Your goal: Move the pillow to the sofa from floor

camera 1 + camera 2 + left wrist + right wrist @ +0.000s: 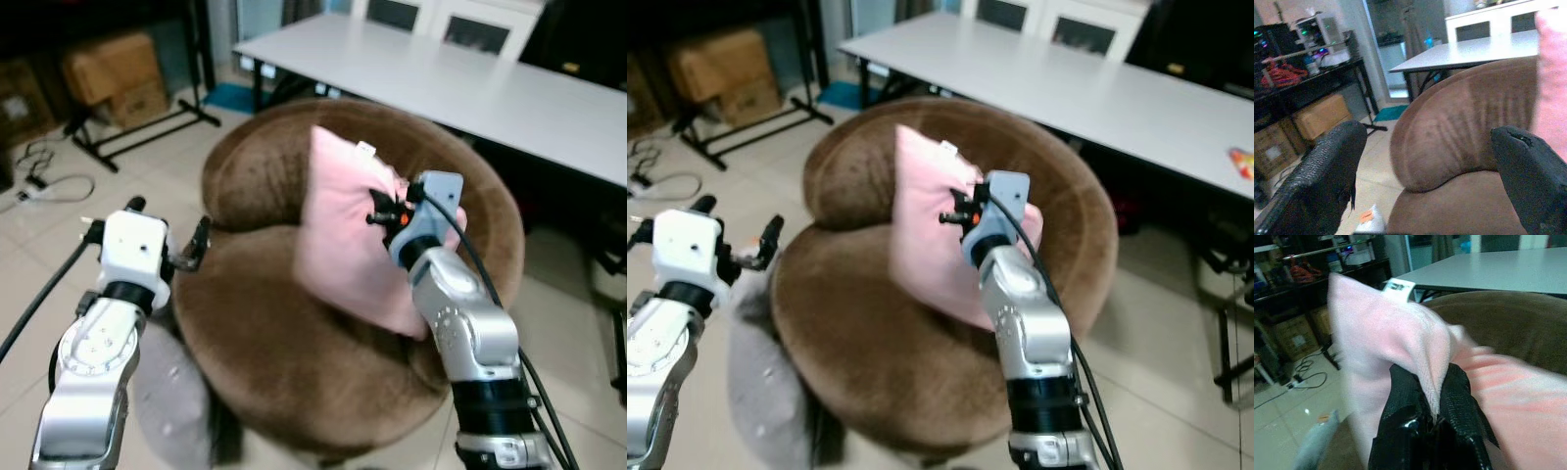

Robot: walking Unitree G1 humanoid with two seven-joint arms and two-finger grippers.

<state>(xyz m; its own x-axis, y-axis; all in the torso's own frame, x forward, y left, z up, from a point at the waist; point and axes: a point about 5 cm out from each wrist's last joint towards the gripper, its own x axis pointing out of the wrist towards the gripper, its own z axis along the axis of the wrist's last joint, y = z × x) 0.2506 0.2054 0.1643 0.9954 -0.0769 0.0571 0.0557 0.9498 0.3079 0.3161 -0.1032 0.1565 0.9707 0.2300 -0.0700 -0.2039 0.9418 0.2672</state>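
— Right wrist view: where's the pink pillow (1400,333)?
— Upright on the brown sofa (294,382), its fabric pinched by the right gripper (1432,396).
— The left gripper (1425,166)?
— Spread wide beside the sofa.

Soft indoor light, white table (509,88) bright and slightly glaring, dim shadowed shelves left of the table, wrist views soft, noisy, bluish, near fingers (1327,181) blurred
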